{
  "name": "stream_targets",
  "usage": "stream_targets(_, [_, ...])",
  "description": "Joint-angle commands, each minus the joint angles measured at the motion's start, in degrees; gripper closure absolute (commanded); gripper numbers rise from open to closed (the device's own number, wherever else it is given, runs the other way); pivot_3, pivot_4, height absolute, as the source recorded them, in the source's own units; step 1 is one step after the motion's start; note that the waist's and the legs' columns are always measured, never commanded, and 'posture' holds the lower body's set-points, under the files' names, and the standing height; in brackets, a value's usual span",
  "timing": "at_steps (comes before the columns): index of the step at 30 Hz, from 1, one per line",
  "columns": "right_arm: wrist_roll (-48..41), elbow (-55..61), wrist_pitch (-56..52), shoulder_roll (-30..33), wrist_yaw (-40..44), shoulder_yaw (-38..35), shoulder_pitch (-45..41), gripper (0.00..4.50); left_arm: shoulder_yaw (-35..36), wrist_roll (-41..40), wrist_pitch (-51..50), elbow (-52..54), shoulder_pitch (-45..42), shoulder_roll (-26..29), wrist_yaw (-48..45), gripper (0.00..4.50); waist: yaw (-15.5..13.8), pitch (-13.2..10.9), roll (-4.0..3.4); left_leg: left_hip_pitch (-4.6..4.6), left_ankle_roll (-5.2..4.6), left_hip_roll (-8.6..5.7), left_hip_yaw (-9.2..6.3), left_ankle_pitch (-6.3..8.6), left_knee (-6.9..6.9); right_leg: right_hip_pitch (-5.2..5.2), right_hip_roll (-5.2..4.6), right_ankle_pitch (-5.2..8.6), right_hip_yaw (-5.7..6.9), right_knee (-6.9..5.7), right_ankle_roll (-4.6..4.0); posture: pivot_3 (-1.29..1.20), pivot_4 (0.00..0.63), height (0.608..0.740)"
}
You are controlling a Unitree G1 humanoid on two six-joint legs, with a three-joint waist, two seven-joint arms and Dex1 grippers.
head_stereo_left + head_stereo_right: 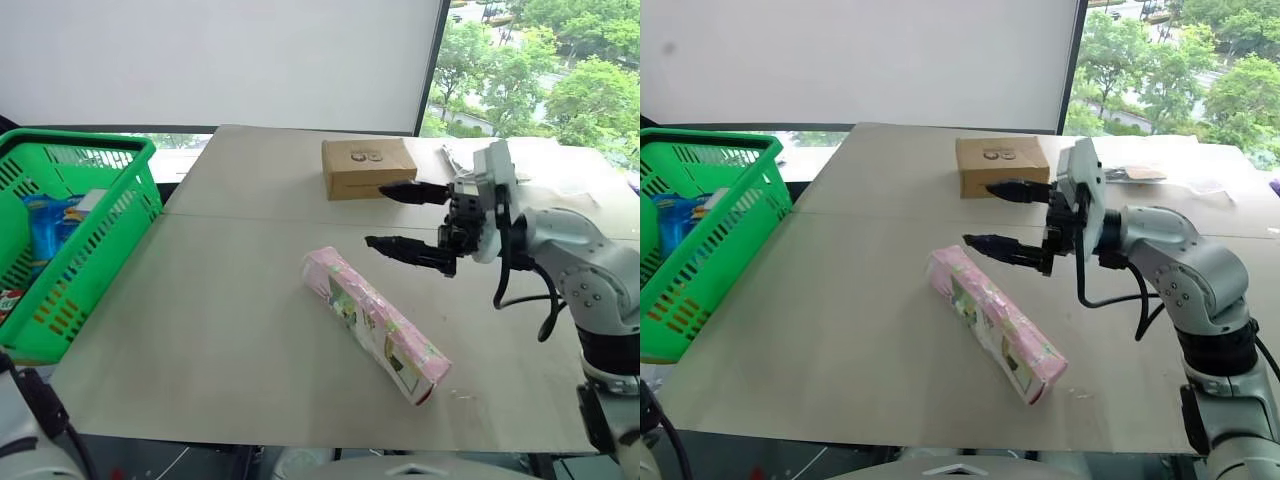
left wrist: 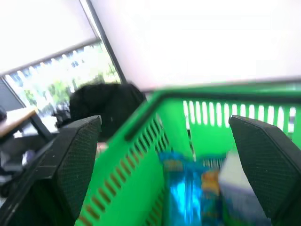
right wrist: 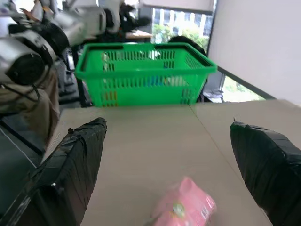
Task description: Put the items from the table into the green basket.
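1. Black fingers of the right gripper (image 1: 405, 218) stand wide apart, empty, hovering above the table (image 1: 230, 300) just beyond the pink carton (image 1: 376, 322), not touching it.
2. Pink carton lies flat and diagonal mid-table, near a brown box (image 1: 368, 167).
3. Left gripper (image 2: 171, 155) is spread wide, empty, over the green basket (image 1: 85, 250).
4. Basket stands at the table's left edge, holding blue packaging (image 1: 50, 225).

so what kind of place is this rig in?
Probably an office or lab test room: pale beige-grey panelled tabletop, large window onto green trees, white roller blind, desks seen beyond the bright green lattice basket.
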State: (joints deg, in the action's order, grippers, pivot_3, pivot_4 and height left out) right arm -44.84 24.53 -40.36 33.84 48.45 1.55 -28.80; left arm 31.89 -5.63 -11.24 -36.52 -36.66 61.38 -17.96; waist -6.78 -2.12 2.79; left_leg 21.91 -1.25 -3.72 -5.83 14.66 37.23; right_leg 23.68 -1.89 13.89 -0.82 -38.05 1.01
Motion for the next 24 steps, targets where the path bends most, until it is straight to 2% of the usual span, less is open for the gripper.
stream_targets(1, [2.35, 1.1, 3.36, 1.99, 1.12, -2.33, 2.14, 0.0, -6.63, -5.2, 1.03, 6.05, -1.08, -2.88, -13.64, 0.03, 0.13, 0.2, -0.39, 0.01, -0.02, 0.0, 0.08, -0.01, 0.0, 0.0, -0.01, 0.0, -0.08, -0.03, 0.0, 0.08, 0.0, 0.74])
stream_targets(4, [5.76, 1.09, 4.22, 3.02, 0.12, -0.67, 4.69, 0.0, -14.48, -11.83, -3.84, 19.34, 5.94, -6.04, -30.33, 0.03, 0.08, 0.43, -0.92, -0.01, -0.25, -0.01, 0.21, -0.09, 0.03, -0.07, -0.08, 0.0, -0.14, 0.02, 0.0, 0.06, 0.0, 0.74])
stream_targets(6, [7.66, 1.47, 3.82, 2.86, -1.37, 0.76, 5.28, 0.0, -15.75, -13.84, -7.0, 23.26, 8.06, -6.49, -33.38, 0.03, 1.17, 0.4, -1.01, 0.01, -0.29, 0.06, 0.32, -0.11, 0.06, -0.04, -0.03, 0.0, -0.25, -0.01, -0.01, 0.04, 0.0, 0.74])
stream_targets(9, [7.07, 3.64, -2.75, -0.16, -6.7, 4.52, 5.85, 0.0, -18.49, -17.9, -14.82, 30.3, 12.49, -5.35, -39.41, 0.03, 4.1, 0.41, -0.98, -0.01, -0.3, 0.25, 0.39, -0.11, 0.08, 0.0, 0.17, -0.02, -0.32, -0.07, -0.07, 0.03, 0.0, 0.74])
stream_targets(12, [14.79, 2.64, -6.59, -0.47, -10.28, 14.52, 4.46, 0.0, -19.14, -20.01, -19.87, 34.62, 15.51, -4.07, -42.6, 0.03, 6.46, 0.38, -1.08, -0.06, -0.29, 0.47, 0.49, -0.11, 0.04, 0.04, 0.39, -0.03, -0.43, -0.11, -0.11, 0.02, 0.0, 0.74])
stream_targets(14, [18.99, -0.22, -8.07, -1.98, -12.05, 19.52, 2.46, 0.0, -18.79, -21.23, -22.14, 37.18, 17.77, -2.36, -44.84, 0.03, 7.7, 0.3, -1.24, -0.18, -0.28, 0.56, 0.66, -0.11, -0.03, 0.04, 0.47, -0.03, -0.59, -0.15, -0.15, 0.02, 0.0, 0.74])
stream_targets(18, [21.18, -4.53, -12.34, -7.34, -14.35, 23.31, -0.27, 0.0, -15.9, -23.94, -26.15, 41.33, 21.68, 0.62, -47.19, 0.03, 7.75, 0.14, -1.49, -0.21, -0.27, 0.57, 0.7, -0.12, 0.02, 0.04, 0.54, -0.04, -0.65, -0.18, -0.14, 0.05, 0.0, 0.74])
stream_targets(24, [19.48, -4.32, -30.06, -12.03, -17.64, 25.53, -2.63, 0.0, -6.01, -26.36, -32.64, 50.15, 35.05, 4.27, -48.94, 0.03, 6.76, 0.08, -1.6, -0.24, -0.27, 0.57, 0.66, -0.11, 0.0, 0.04, 0.57, -0.04, -0.64, -0.17, -0.14, 0.12, 0.0, 0.74])
